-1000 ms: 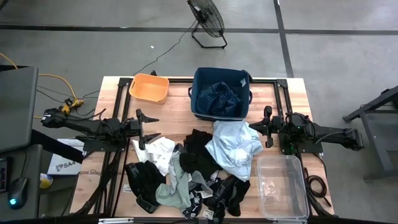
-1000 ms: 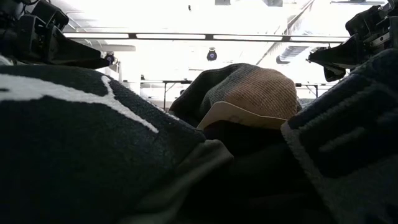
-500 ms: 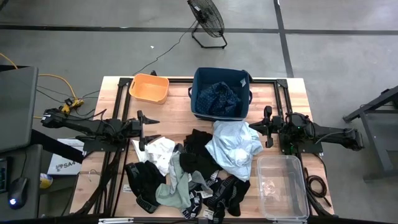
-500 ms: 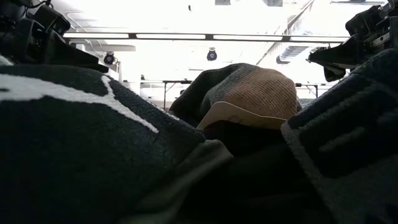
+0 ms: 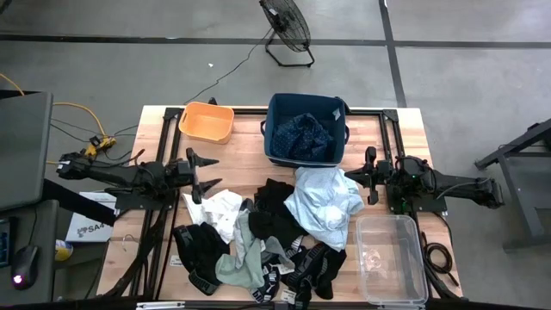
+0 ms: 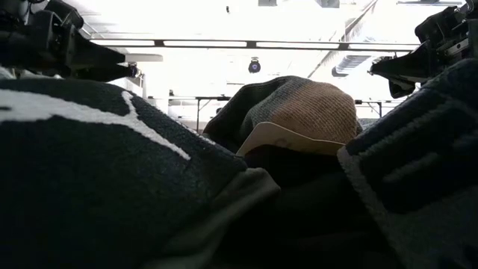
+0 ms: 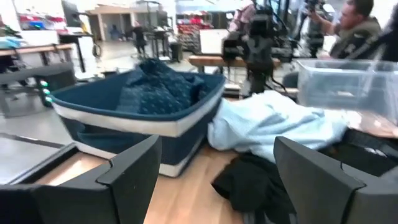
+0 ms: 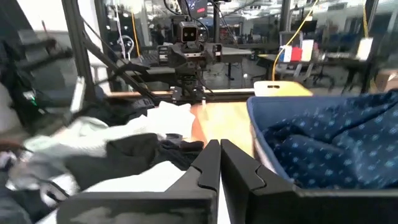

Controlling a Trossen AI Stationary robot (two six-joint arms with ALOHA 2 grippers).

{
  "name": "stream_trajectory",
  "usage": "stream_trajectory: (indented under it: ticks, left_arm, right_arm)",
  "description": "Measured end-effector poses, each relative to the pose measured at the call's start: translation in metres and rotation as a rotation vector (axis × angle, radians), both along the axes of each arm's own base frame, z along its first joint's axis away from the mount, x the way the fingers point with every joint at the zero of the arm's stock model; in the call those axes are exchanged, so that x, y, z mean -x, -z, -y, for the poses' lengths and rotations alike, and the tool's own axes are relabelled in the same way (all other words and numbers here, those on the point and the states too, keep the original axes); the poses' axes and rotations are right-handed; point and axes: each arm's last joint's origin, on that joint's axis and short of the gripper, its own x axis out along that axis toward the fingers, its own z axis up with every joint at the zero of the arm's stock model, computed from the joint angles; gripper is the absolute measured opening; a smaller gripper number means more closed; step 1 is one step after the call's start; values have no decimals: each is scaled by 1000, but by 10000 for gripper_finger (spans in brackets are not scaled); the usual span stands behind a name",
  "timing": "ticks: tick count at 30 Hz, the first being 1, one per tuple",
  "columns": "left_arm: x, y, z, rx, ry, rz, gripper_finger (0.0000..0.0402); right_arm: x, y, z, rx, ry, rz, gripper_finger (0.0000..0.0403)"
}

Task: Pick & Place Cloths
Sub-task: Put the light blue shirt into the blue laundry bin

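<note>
A dark-blue patterned shirt [image 5: 301, 133] lies inside the navy bin [image 5: 274, 146]. The other cloths lie in a heap on the table: a pale blue shirt [image 5: 323, 202] whose far edge leans against the bin's near wall, black pieces [image 5: 275, 211], a white piece [image 5: 215, 207], a grey-green sock [image 5: 241, 258] and black socks [image 5: 314, 267]. My left gripper [image 5: 208, 176] hovers open at the table's left, pointing level toward the heap, with nothing between its fingers [image 7: 124, 180]. My right gripper [image 5: 351, 176] waits shut at the table's right, beside the pale shirt.
An orange tub [image 5: 207, 120] stands at the far left. A clear plastic box [image 5: 392, 258] sits at the near right. Socks lie right in front of the low camera [image 6: 112, 172]. A person [image 7: 357, 25] shows in the room beyond the table.
My left gripper has turned a little while staying open and holding nothing. The cloths lie as they did.
</note>
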Motion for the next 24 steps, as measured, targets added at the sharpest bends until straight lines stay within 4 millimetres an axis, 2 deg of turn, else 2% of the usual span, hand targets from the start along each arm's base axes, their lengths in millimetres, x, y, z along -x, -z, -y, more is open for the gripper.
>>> stream_trajectory:
  ticks: [11, 20, 24]
  left_arm:
    - [7, -7, -9, -2, 12, 78, 305]
    - [7, -4, -9, 3, 12, 54, 305]
    - [7, -2, -9, 2, 12, 31, 305]
  right_arm:
    - [0, -5, 1, -452, 5, 83, 4]
    - [1, -7, 3, -551, 65, 104, 4]
    - [1, -19, 3, -550, 62, 118, 4]
